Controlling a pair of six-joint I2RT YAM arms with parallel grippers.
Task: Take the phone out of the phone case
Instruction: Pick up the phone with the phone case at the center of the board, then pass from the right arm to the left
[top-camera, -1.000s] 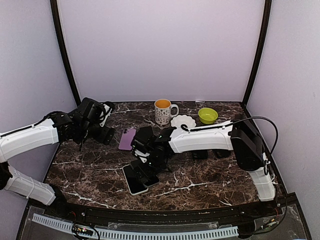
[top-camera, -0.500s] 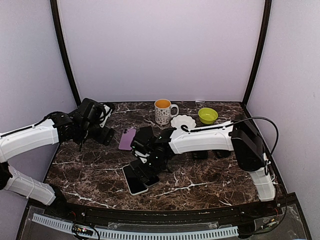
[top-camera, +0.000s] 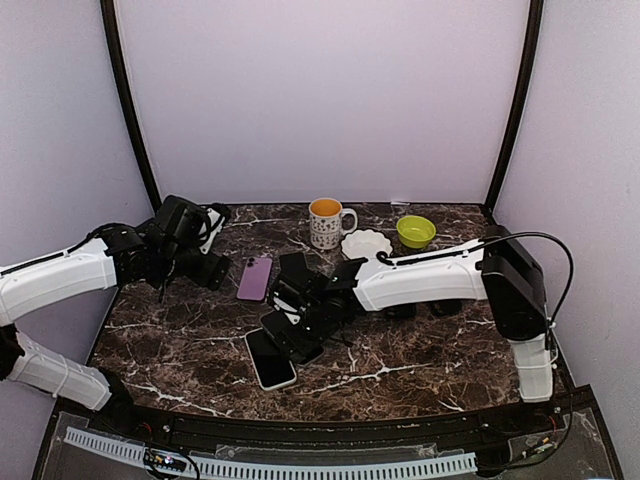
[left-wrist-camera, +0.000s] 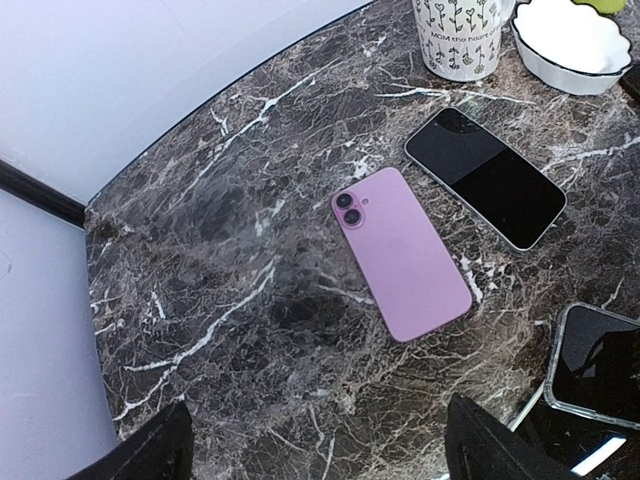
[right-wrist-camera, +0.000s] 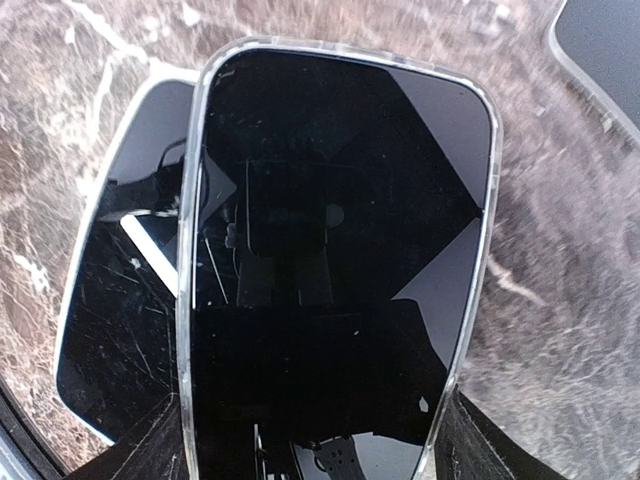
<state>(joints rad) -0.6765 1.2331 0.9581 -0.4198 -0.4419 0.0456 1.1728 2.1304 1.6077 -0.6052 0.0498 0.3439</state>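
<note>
We see the right gripper (right-wrist-camera: 310, 450) closed across the width of the phone case (right-wrist-camera: 196, 200), one finger on each long edge. The phone (right-wrist-camera: 330, 230) sits inside that clear case, screen up, not taken out. From the top camera this pair is near the middle of the bench (top-camera: 180, 340), at about 5 o'clock from the purple phone (left-wrist-camera: 402, 254).

A white-edged phone (top-camera: 270, 360) lies flat on the bench at 7 o'clock from the cased one. In the right wrist view it is partly covered by the case.

The left gripper (left-wrist-camera: 320, 455) hangs over the left part of the bench, wide open with nothing between its fingers. Below it the purple phone lies back up, and a black phone (left-wrist-camera: 485, 178) lies just beside it at 2 o'clock, the two apart.

Toward 12 o'clock, by the back wall, stand a mug (top-camera: 325, 222), a white dish (top-camera: 366, 243) and a green bowl (top-camera: 415, 231).
</note>
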